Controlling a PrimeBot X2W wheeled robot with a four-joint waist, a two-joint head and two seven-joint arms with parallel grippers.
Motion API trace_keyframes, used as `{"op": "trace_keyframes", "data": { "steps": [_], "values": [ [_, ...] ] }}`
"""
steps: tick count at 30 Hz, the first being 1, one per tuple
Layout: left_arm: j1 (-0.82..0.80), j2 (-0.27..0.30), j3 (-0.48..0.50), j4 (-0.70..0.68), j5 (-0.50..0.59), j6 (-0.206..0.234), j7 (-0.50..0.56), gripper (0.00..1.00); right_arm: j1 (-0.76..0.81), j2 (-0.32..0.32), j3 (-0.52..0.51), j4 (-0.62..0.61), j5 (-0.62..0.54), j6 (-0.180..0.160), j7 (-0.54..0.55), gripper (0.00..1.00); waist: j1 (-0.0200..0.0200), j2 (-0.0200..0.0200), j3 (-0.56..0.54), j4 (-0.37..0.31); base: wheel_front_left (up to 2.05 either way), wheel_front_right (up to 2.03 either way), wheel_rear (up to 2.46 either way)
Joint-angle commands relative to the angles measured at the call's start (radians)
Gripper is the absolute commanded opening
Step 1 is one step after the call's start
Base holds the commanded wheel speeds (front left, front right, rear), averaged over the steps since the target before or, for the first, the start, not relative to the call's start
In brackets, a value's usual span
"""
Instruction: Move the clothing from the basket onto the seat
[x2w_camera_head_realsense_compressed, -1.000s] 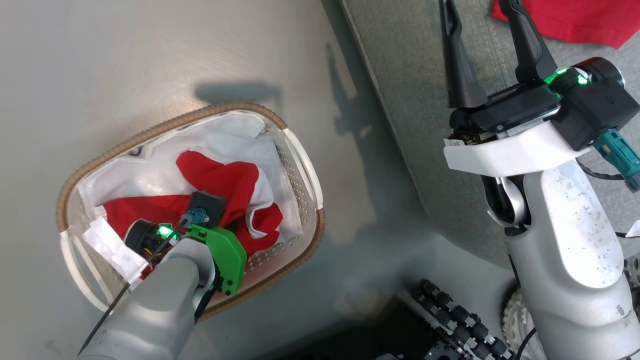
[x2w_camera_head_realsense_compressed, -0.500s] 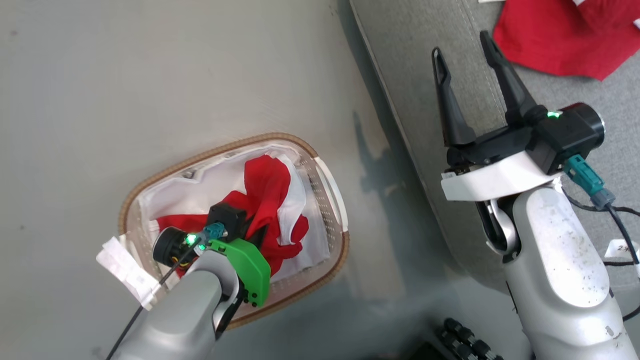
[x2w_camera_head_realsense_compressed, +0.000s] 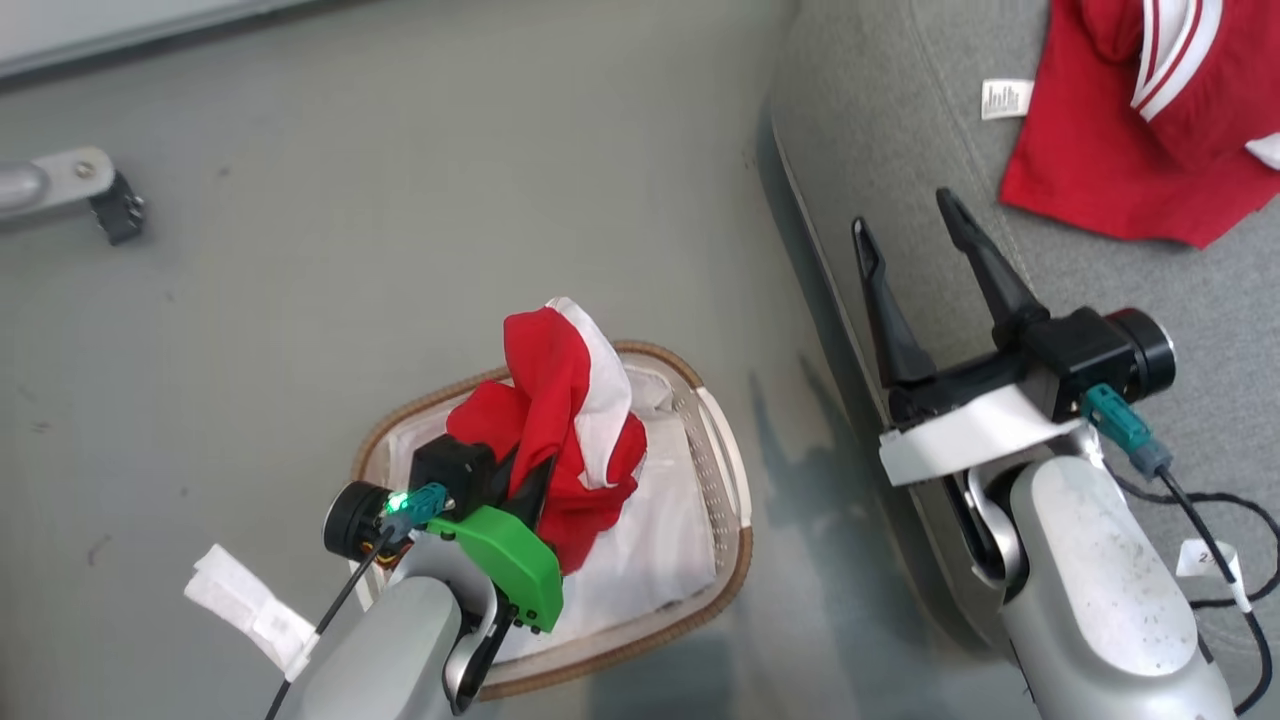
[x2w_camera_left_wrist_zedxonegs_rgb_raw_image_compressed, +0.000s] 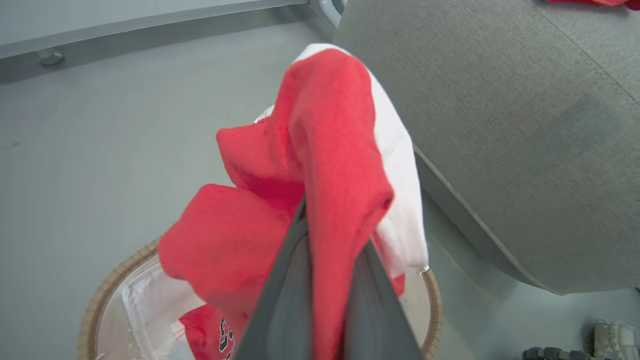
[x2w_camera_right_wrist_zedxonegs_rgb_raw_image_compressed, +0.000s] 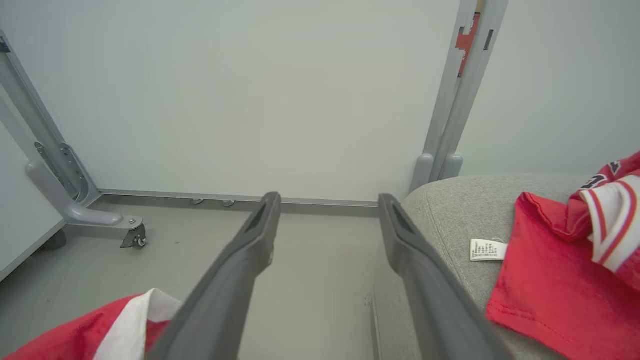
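L hand (x2w_camera_head_realsense_compressed: 528, 478) clenched on red garment w/ white panel (x2w_camera_head_realsense_compressed: 560, 400). Cloth is pinched between the two fingers (x2w_camera_left_wrist_zedxonegs_rgb_raw_image_compressed: 285, 300). The bunch is held up above the basket (x2w_camera_head_realsense_compressed: 738, 520), w/ its lower end hanging down inside the rim. L wrist cam: more red fabric w/ dark print (x2w_camera_left_wrist_zedxonegs_rgb_raw_image_compressed: 220, 332) sits low in the basket on the white liner (x2w_camera_head_realsense_compressed: 655, 545); can't tell if it's the same piece or a separate one. Basket sits on the floor (x2w_camera_head_realsense_compressed: 400, 220), near the seat (x2w_camera_head_realsense_compressed: 900, 120) edge, w/ a gap between them.

R hand (x2w_camera_head_realsense_compressed: 902, 212) released, fingers spread wide, nothing between them. It hovers over the seat's near edge, tips pointing away from the robot.

On the seat: 2nd red jersey (x2w_camera_head_realsense_compressed: 1100, 170) w/ white-striped trim, partly flat, bunched at its far end, apart from R hand. Small white label (x2w_camera_head_realsense_compressed: 1006, 98) lies just beside that jersey's edge.
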Motion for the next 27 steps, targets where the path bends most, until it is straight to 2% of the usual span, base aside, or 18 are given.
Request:
{"op": "trace_keyframes", "data": {
  "steps": [1,6,9,17,27],
  "values": [
    [0.025,-0.006,0.018,-0.021,0.010,-0.002,-0.004,0.00,0.026,-0.004,-0.004,0.006,-0.004,-0.001,-0.002,1.00,0.0000,0.0000,-0.080,0.043,0.00,0.00,0.00],
    [0.073,-0.027,0.116,-0.160,0.066,-0.002,-0.004,0.00,0.089,-0.004,-0.011,0.019,-0.017,-0.001,-0.002,1.00,0.0000,0.0000,-0.151,0.063,0.00,0.00,0.00],
    [0.080,-0.031,0.138,-0.217,0.089,-0.002,-0.004,0.00,0.113,-0.004,-0.013,0.025,-0.018,-0.001,-0.002,1.00,0.0000,0.0000,-0.175,0.069,0.00,0.00,0.00],
    [0.072,-0.034,0.163,-0.349,0.124,-0.002,-0.004,0.00,0.159,-0.004,-0.006,0.037,-0.003,-0.001,-0.002,1.00,0.0000,0.0000,-0.228,0.081,0.00,0.00,0.00],
    [0.085,-0.036,0.159,-0.448,0.142,-0.002,-0.004,0.00,0.205,-0.004,0.014,0.060,0.002,-0.001,-0.002,1.00,0.0000,0.0000,-0.268,0.097,0.00,0.00,0.00]
  ]
}}
